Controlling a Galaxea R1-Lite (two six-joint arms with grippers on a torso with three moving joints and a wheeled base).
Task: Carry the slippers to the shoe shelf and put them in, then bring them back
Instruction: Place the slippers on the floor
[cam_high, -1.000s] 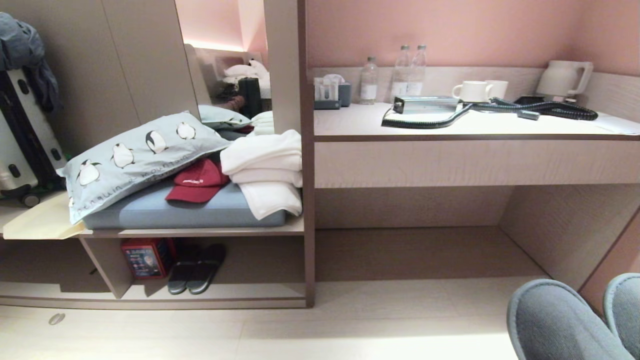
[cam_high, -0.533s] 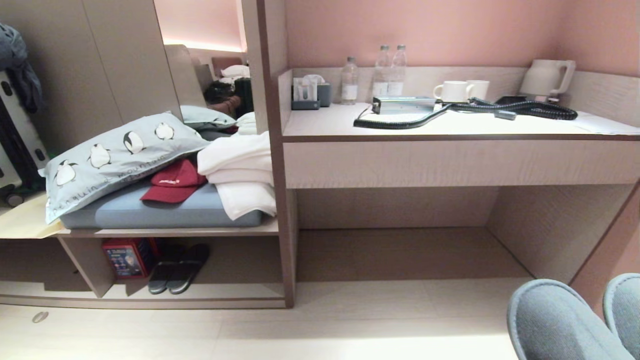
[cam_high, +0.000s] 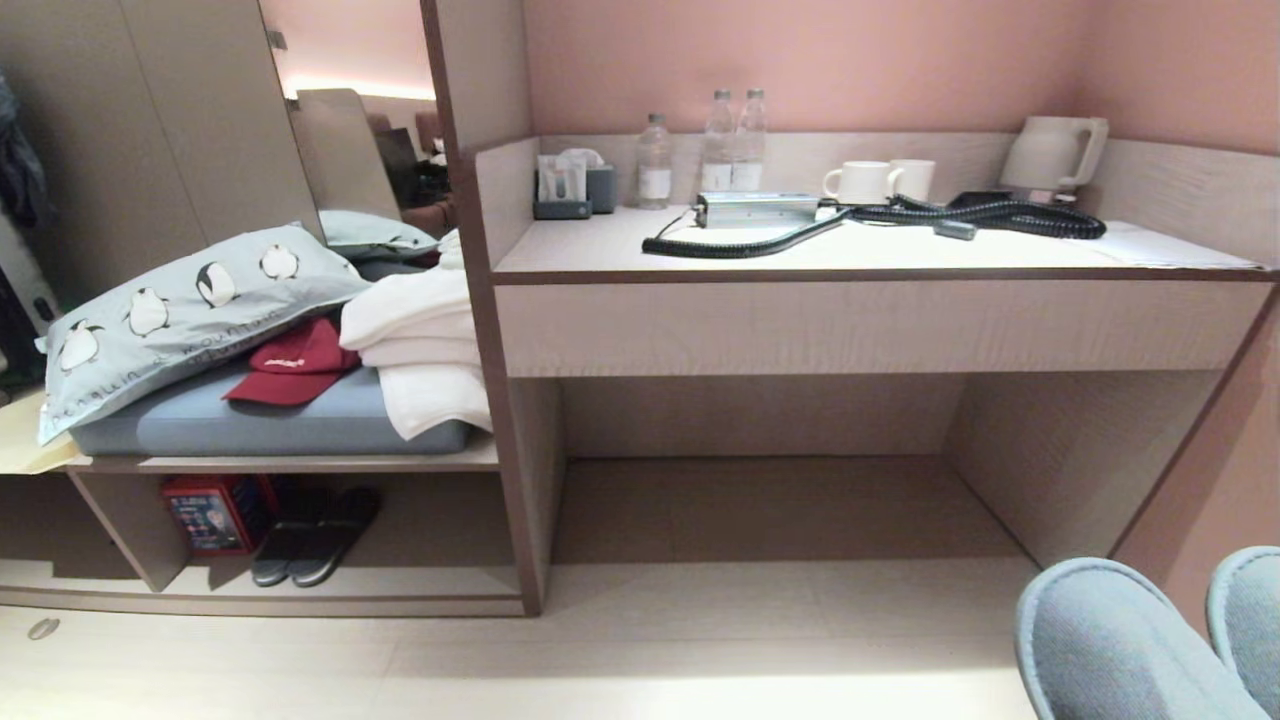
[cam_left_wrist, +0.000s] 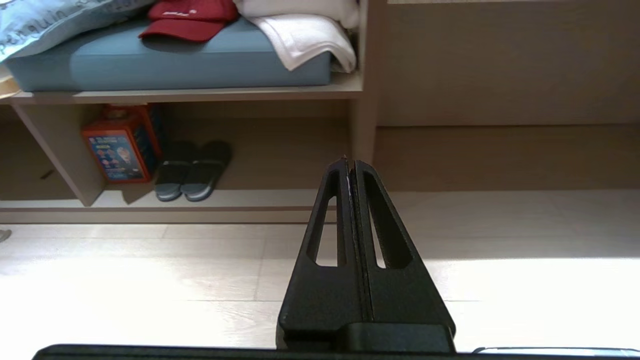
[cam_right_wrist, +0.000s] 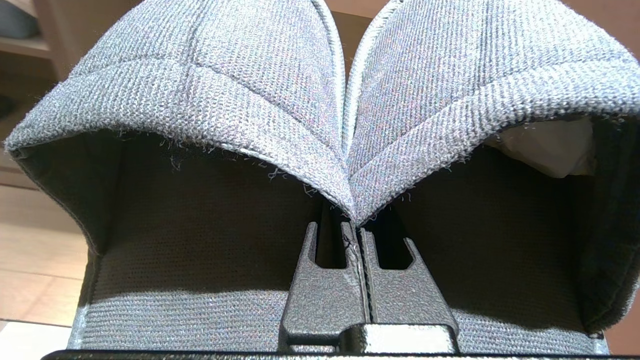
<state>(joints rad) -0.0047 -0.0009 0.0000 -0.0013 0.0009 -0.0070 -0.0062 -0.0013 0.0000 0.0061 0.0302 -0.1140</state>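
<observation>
Step in hand, judged: carrying phase, moving to the right, away from the shelf (cam_high: 300, 600) under the bench, with nothing yet put in.

Slippers (cam_high: 1110, 650) seen at the lower right of the head view, off the floor, toe bands forward, side by side. In the right wrist view, right gripper (cam_right_wrist: 356, 235) clamped on the two inner edges where the pair meets, fingers pressed together on the fabric; one slipper hanging to each side.

Left gripper (cam_left_wrist: 350, 165) closed on nothing, pointing mostly down above the floor (cam_left_wrist: 150, 280), moving along with the right one.

Shelf low and to the left, under the cushioned bench (cam_high: 270, 425). Left part of the cubby taken by a red box (cam_high: 205, 512) and a black pair of slippers (cam_high: 310, 535); free board to their right, up to the upright panel. Depth of that free space probably sufficient, with the back wall in view.

Desk (cam_high: 850, 250) with bottles, cups and kettle straight ahead, not the target.

Next move calls for: turning and closing in toward the left, lowering the right arm to the cubby opening, entering to the right of the black pair, releasing only with the soles resting flat.
</observation>
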